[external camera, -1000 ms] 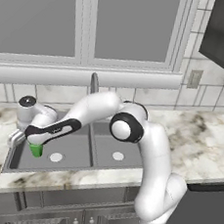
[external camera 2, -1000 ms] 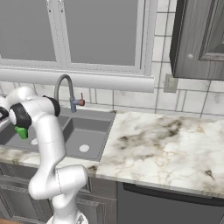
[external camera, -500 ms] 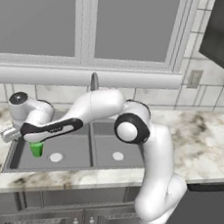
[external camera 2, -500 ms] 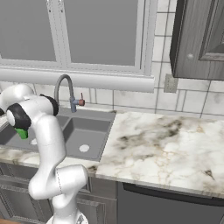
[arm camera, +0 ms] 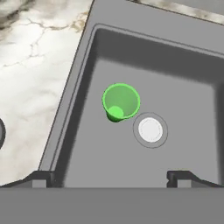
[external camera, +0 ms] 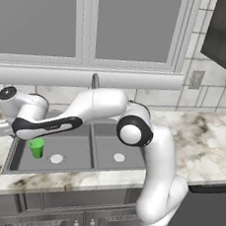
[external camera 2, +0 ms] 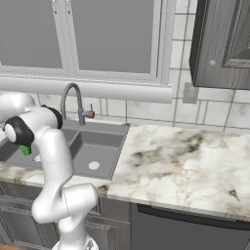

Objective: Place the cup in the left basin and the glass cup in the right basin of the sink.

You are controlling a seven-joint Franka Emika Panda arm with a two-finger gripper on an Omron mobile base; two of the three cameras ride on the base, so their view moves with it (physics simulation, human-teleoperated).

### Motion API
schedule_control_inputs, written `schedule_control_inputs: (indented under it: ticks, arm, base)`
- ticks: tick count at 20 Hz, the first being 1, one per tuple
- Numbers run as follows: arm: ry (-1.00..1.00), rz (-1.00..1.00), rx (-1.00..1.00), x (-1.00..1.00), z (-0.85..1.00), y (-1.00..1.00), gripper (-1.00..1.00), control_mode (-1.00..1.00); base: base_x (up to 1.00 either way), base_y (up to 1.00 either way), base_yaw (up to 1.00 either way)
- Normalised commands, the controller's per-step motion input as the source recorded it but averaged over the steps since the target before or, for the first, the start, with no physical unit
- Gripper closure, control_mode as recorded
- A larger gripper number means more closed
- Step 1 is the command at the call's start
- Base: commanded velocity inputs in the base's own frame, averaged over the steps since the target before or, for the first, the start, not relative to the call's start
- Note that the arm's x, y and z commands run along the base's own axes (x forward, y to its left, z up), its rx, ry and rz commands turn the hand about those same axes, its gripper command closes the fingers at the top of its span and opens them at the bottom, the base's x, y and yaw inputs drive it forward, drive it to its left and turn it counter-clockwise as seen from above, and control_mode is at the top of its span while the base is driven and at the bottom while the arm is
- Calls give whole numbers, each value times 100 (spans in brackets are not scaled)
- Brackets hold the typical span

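The cup (arm camera: 121,102), light and rigid, is best gripped across its rim; gripper (arm camera: 112,177) jaws are spread, drain (arm camera: 150,130) at 4 o'clock

Green cup (external camera: 36,147) upright in left basin (external camera: 76,150)

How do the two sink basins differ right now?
The left basin holds an upright green cup beside its drain; the right basin holds nothing. The left basin looks slightly wider than the right basin. The arm reaches over the left basin, not the right. Both are dark grey rectangles with light round drains.
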Motion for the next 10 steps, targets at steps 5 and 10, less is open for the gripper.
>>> schedule_control_inputs:
  ticks: [5,10]
  arm:
    - [6,-33,7,-17,32,0,-100,-100]
    - [8,-31,10,-14,28,0,-100,-100]
  base:
    - [0,0,0]
    - [0,0,0]
